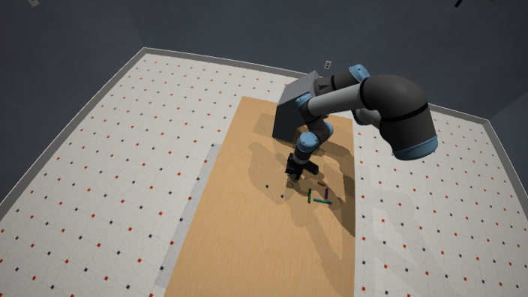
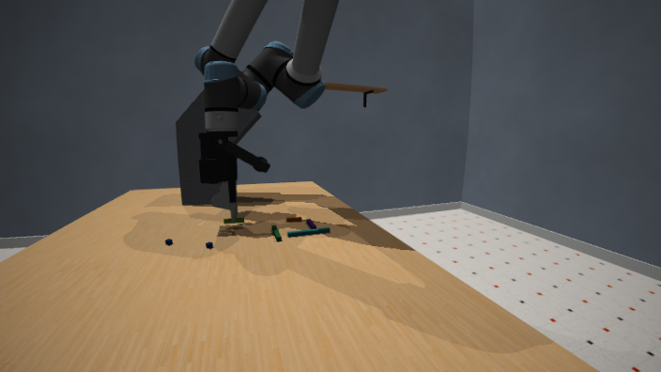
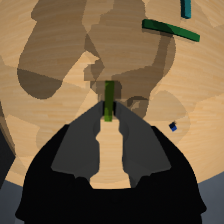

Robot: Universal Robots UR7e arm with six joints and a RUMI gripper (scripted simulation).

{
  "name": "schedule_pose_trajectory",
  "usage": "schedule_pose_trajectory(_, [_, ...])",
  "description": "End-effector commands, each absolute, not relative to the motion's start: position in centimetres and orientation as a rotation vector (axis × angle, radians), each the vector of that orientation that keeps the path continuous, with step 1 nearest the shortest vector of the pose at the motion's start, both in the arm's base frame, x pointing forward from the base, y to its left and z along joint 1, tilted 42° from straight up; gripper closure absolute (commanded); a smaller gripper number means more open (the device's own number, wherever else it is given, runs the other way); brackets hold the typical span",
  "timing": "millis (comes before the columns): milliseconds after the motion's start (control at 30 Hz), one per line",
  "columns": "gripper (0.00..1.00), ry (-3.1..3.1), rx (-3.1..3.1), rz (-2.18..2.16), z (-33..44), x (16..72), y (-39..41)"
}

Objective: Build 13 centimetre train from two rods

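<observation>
My gripper [image 2: 234, 218] [image 3: 108, 102] is shut on a lime rod [image 2: 237, 221] [image 3: 109, 90], held level a little above the table; the top view hardly shows the rod. A green rod [image 1: 309, 197] [image 2: 276, 233] [image 3: 171, 30] lies flat nearby. A turquoise rod [image 1: 322, 201] [image 2: 309, 232] [image 3: 186, 9] lies roughly at right angles to it, with a small gap between them. A purple rod [image 1: 326, 193] [image 2: 311, 224] lies behind the turquoise one, crosswise to it. An orange rod [image 1: 321, 184] [image 2: 294, 219] lies further back, towards the arm's base.
Two small blue rods lie apart on the other side of the green rod: one blue rod [image 1: 267, 186] [image 2: 169, 241] farther out, and another blue rod [image 1: 282, 196] [image 2: 209, 245] nearer the green rod. The arm's grey base block [image 1: 286, 120] stands at the table's back.
</observation>
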State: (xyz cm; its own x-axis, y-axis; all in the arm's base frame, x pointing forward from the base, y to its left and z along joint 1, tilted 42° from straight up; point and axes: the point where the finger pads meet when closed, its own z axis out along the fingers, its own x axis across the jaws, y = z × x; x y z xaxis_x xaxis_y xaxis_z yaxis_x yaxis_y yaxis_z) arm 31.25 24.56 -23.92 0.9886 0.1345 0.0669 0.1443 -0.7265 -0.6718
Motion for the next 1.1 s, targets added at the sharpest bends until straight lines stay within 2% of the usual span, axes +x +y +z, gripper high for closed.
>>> schedule_pose_trajectory(0, [1.0,-0.193,-2.393,-0.019,-23.91,31.29,24.53])
schedule_pose_trajectory(1067, [1.0,-0.193,-2.393,-0.019,-24.81,31.24,25.35])
